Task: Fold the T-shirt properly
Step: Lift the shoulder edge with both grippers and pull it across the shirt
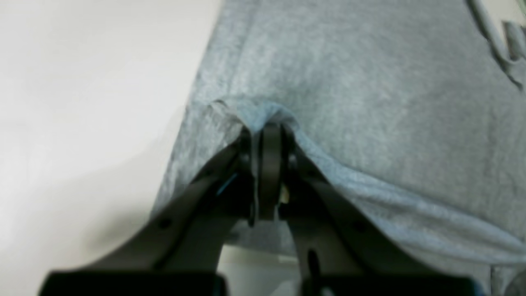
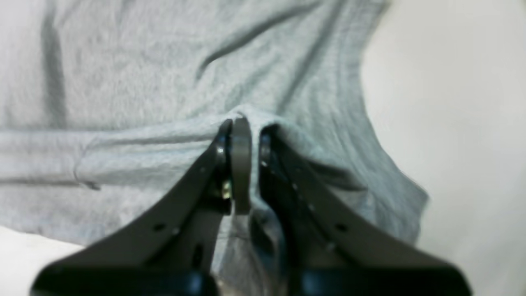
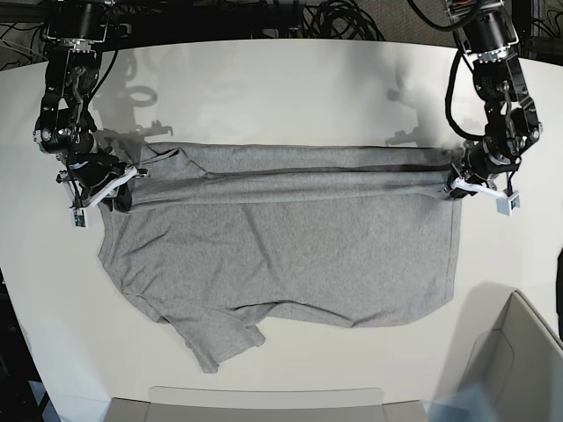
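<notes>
While both arms reach down near far surface (image 3: 281,79) edge, left end effector (image 1: 267,131) and right end effector (image 2: 242,127) pinch folded T-shirt (image 3: 290,255) edge at opposite ends.

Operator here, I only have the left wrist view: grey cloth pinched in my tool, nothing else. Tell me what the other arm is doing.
Observer: The right tool is shut on the T-shirt too, pinching a bunched fold of it.
Operator: Give me where each arm stands on the shirt.
Observer: In the base view the left tool holds the shirt's right-hand edge and the right tool holds its left-hand edge, with a fold stretched between them.
Operator: Report the sleeves.
Observer: One sleeve lies loose and crumpled at the near edge, not yet folded in.
</notes>
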